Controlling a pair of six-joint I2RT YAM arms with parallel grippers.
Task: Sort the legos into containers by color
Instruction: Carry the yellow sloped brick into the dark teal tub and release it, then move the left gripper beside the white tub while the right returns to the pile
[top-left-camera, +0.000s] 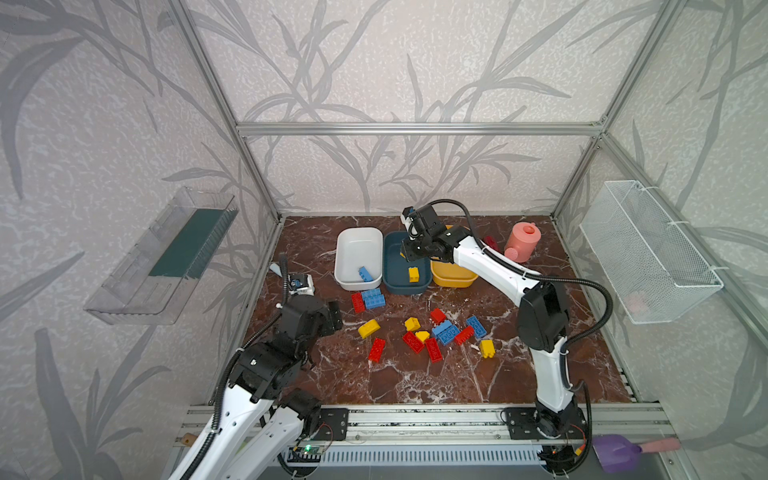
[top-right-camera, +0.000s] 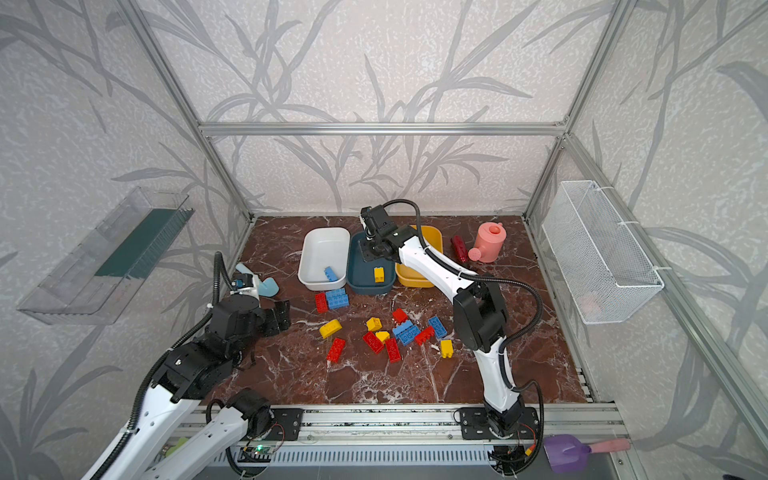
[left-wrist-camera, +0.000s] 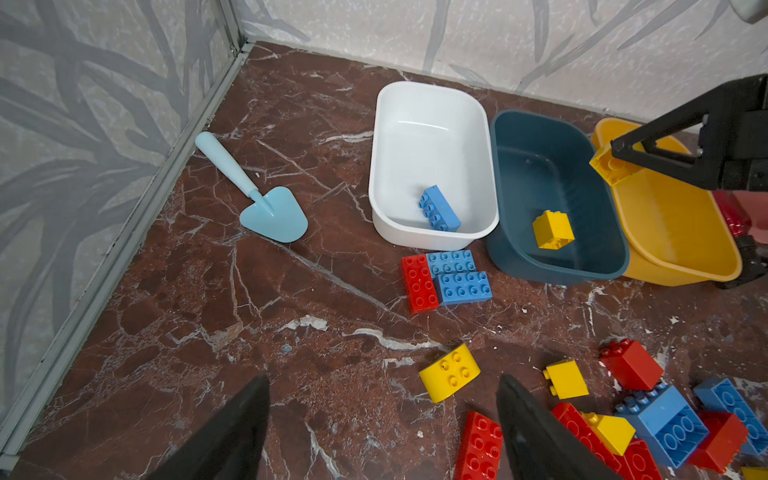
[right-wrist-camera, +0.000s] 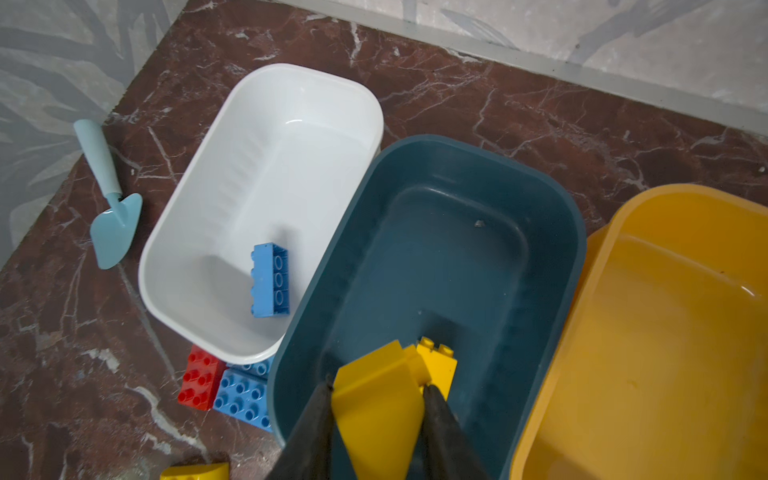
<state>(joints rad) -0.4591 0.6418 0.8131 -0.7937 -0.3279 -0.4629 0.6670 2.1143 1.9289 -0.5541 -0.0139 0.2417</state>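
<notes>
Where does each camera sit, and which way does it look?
Top views: twin cameras high in front, looking down at the table; the left arm and right arm show.
Right wrist: on the right arm, looking past the right hand, shut on a yellow brick, into the teal tub.
Left wrist: on the left arm, looking past the open left hand toward the white tub; the right hand shows.
Shared: all show the white tub's blue brick.

No writing, brand, number or sign could be read in any view; any marks on the studs of the legos (left-wrist-camera: 462, 287) were too small to make out, and the containers (left-wrist-camera: 428, 104) showed no legible label
</notes>
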